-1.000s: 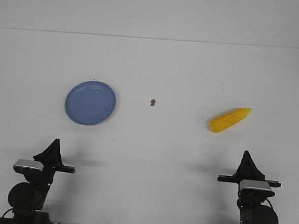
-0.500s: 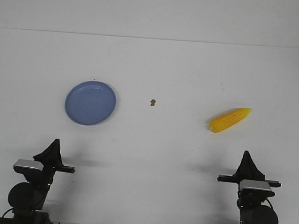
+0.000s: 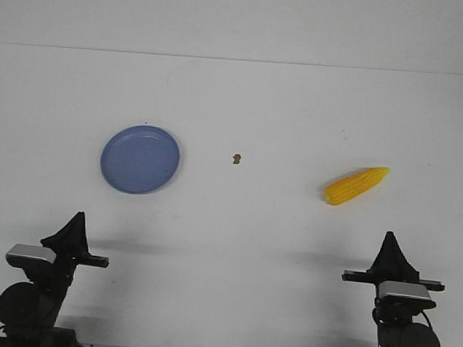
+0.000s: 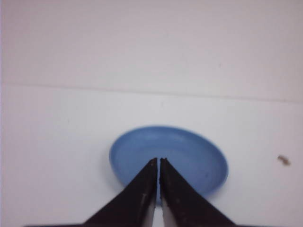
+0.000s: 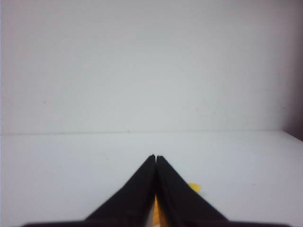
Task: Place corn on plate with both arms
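The yellow corn [image 3: 356, 186] lies on the white table at the right, its pointed end away from me and to the right. The blue plate [image 3: 139, 159] sits at the left, with nothing on it. My left gripper [image 3: 78, 219] is shut and empty near the front edge, well short of the plate. In the left wrist view its tips [image 4: 157, 160] line up with the plate [image 4: 189, 151]. My right gripper [image 3: 389, 238] is shut and empty, short of the corn. In the right wrist view its fingers [image 5: 155, 157] hide most of the corn [image 5: 193, 187].
A small brown speck [image 3: 236, 159] lies on the table between plate and corn; it also shows in the left wrist view [image 4: 284, 160]. The table's far edge meets a white wall.
Both arms have shifted a little outward and upward: the left to the left, the right to the right. Corn and plate have not moved.
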Robot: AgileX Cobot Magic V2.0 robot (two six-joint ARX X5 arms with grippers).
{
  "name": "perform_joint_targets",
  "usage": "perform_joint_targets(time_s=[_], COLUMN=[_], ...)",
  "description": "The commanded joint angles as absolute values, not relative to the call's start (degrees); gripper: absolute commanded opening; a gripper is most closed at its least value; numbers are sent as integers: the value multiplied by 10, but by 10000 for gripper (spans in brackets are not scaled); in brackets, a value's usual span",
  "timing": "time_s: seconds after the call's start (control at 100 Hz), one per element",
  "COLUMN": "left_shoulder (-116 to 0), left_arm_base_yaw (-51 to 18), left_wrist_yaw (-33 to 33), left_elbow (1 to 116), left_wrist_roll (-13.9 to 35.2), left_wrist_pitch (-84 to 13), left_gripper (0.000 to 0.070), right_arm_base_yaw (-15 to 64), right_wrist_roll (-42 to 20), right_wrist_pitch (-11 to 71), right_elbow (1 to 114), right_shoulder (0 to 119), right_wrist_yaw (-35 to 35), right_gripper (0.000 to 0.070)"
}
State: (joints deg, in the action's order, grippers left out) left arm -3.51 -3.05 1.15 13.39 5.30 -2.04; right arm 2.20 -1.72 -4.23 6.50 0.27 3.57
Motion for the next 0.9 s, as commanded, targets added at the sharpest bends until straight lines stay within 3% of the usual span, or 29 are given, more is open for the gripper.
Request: perform_joint_targets(time_s=[0.0,0.38,0.52,0.89], left_shoulder=[-59,-310,-394,-447], left_arm_base_yaw=[-30,-30,-30,-30], left_wrist_yaw=[8,9,10,22], left_elbow=[178,470,537,551], left_wrist_roll=[64,119,98,95], left_wrist_pitch=[-42,-279,-353,-375], left_gripper=[16,16,16,16], right_arm_base_yaw=[22,22,22,22], right_wrist_roll=[-22,-44,-44,-45], right_wrist_pitch=[1,276,359,376], right_elbow=[105,354,437,482], right_shoulder=[13,201,288,350], right_wrist_yaw=[46,63,60,56], right_gripper=[0,0,0,0])
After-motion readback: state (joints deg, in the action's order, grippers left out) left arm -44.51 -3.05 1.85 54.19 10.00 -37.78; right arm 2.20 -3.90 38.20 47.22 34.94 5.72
